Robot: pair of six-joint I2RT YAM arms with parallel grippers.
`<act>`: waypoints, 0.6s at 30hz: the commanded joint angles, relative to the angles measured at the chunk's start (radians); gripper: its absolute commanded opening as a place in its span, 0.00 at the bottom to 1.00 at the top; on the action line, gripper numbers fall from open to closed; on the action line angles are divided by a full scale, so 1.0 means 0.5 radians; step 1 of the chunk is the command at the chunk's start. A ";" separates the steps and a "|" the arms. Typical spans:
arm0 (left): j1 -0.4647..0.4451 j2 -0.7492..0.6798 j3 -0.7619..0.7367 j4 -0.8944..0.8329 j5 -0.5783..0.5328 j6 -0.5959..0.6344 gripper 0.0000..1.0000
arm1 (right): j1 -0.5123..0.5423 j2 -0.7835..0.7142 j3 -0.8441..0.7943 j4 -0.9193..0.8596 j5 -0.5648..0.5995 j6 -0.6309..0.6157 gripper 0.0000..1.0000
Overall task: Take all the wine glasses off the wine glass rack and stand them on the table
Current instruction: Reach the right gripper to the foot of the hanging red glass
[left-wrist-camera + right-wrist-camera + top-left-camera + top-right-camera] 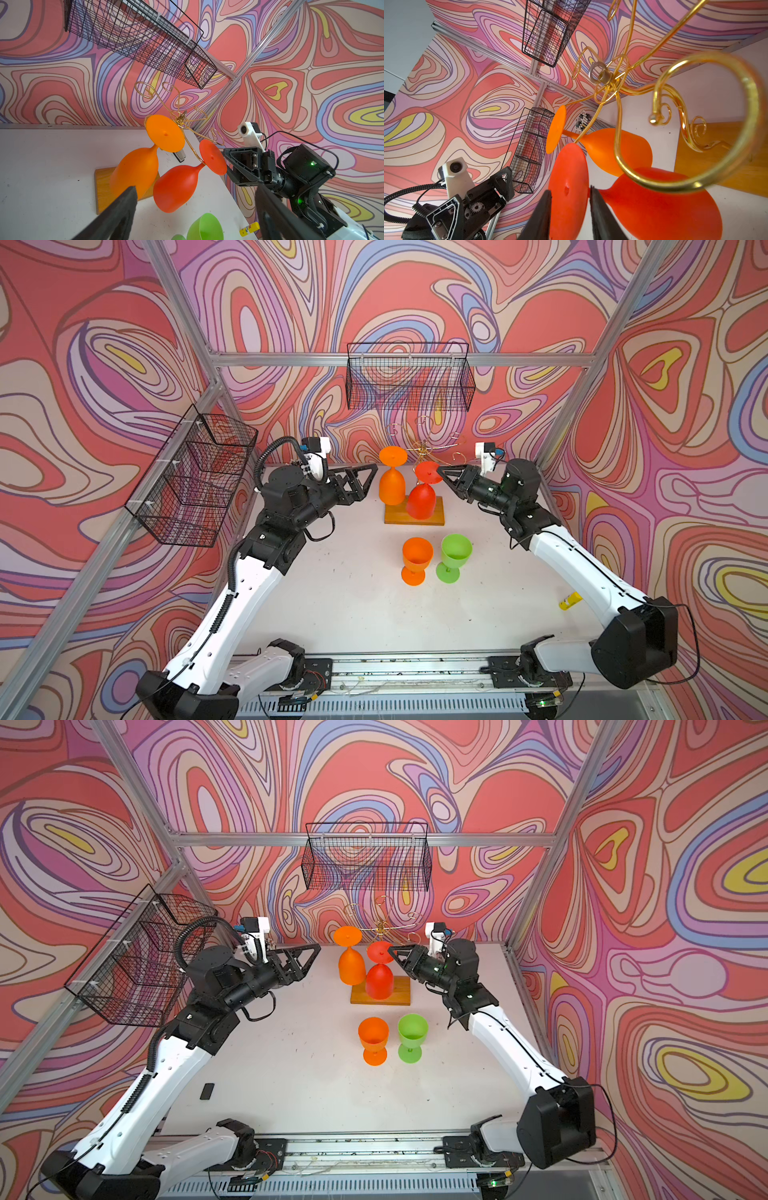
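The gold wire wine glass rack (435, 517) (400, 997) (180, 118) (613, 83) stands on its wooden base at the back middle. Two glasses hang upside down from it by their feet. One is a red wine glass (420, 502) (379, 982) (176, 187) (654, 207), the other an orange one (391, 489) (135, 170). My right gripper (441, 473) (392, 952) (570, 190) is closing, one finger on each side of the red glass's foot disc. Left of the orange glass my left gripper (370, 480) (312, 960) (196, 188) hangs wide open and holds nothing.
An orange glass (417, 556) and a green glass (455, 551) stand upright in front of the rack. A yellow glue stick (570, 600) lies by the right arm. Black mesh baskets hang on the back wall (409, 377) and the left wall (195, 477).
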 commanded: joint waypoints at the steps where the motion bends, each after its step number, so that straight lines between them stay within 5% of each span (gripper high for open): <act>1: 0.015 -0.018 -0.010 0.061 0.031 -0.015 0.88 | 0.016 0.015 0.042 0.025 -0.001 -0.017 0.30; 18: 0.034 -0.021 0.002 0.049 0.051 -0.012 0.88 | 0.019 0.029 0.093 -0.004 0.006 -0.011 0.01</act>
